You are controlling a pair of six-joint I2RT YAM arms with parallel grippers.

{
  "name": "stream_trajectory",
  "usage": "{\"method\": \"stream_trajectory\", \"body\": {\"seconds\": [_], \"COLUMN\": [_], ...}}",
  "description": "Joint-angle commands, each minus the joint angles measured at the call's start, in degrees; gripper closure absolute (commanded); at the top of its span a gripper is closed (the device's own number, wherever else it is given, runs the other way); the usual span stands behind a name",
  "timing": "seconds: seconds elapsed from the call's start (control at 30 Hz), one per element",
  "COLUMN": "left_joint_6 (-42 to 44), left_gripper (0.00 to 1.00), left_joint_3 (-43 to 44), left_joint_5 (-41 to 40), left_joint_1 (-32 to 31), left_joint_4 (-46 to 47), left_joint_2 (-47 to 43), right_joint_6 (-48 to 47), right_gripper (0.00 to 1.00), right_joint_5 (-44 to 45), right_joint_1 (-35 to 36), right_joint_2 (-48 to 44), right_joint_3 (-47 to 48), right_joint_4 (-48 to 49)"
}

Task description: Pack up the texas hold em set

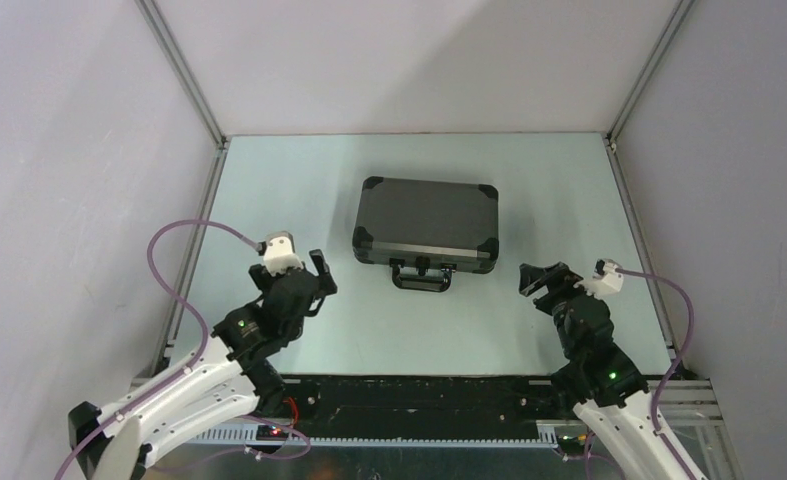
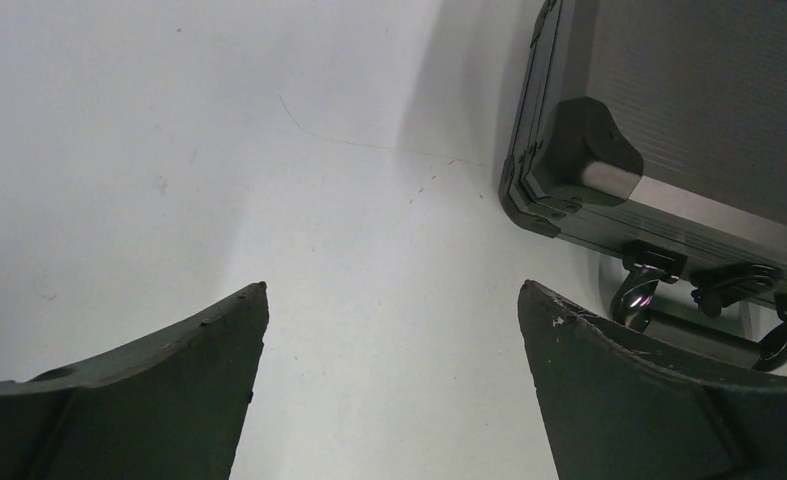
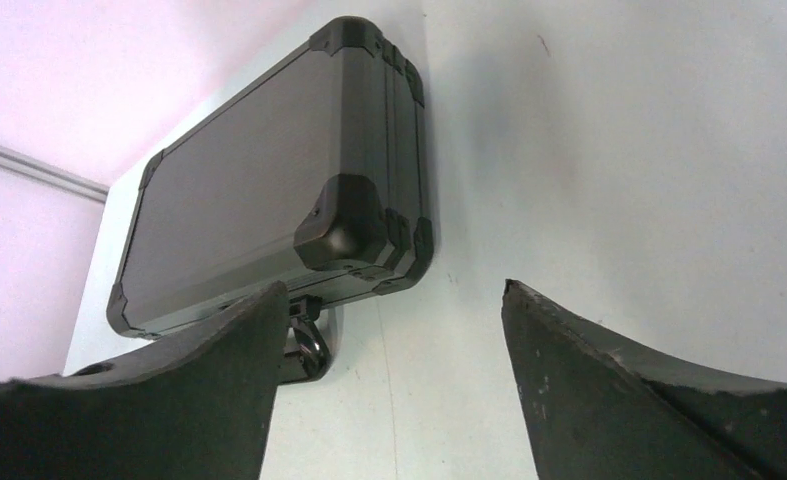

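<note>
The texas hold em set shows only as a black hard briefcase (image 1: 426, 225), lid closed, lying flat at the table's middle with its handle (image 1: 422, 277) toward the arms. Chips and cards are hidden inside or out of view. My left gripper (image 1: 319, 272) hovers open to the left of the handle, touching nothing. In the left wrist view the case corner (image 2: 584, 150) and handle (image 2: 714, 325) lie up and right of my open left gripper (image 2: 394, 290). My right gripper (image 1: 541, 278) stands open to the right of the case. In the right wrist view, the case (image 3: 239, 190) lies left of my empty right gripper (image 3: 394, 288).
White walls and aluminium frame posts (image 1: 184, 75) enclose the pale green table (image 1: 299, 180) on three sides. Purple cables (image 1: 174, 290) loop beside each arm. A black strip (image 1: 419, 395) runs along the near edge between the arm bases.
</note>
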Motion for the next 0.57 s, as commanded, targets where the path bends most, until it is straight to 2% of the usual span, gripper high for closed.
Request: {"method": "stream_trajectory", "body": {"seconds": [0.0,0.1,0.53], "left_joint_6": [-1.5,-1.3,-1.0], "left_gripper": [0.00,0.00,0.00], "left_joint_3": [0.3,1.0,3.5], "left_joint_5": [-4.0,-3.9,-5.8], "left_joint_1": [0.3,0.3,0.4], "left_joint_4": [0.9,0.6,-4.3], "left_joint_2": [-1.2,-1.1,-5.0], "right_joint_6": [0.9,0.8,1.6], "right_gripper": [0.13,0.02,0.00], "right_joint_5": [3.5,3.8,10.2], "right_joint_1": [0.1,0.1,0.1], "right_joint_2": [-2.1,-2.3,-0.6], "right_joint_3": [-0.5,-0.4,-1.6], "right_joint_4": [-2.8,-3.2,1.6]}}
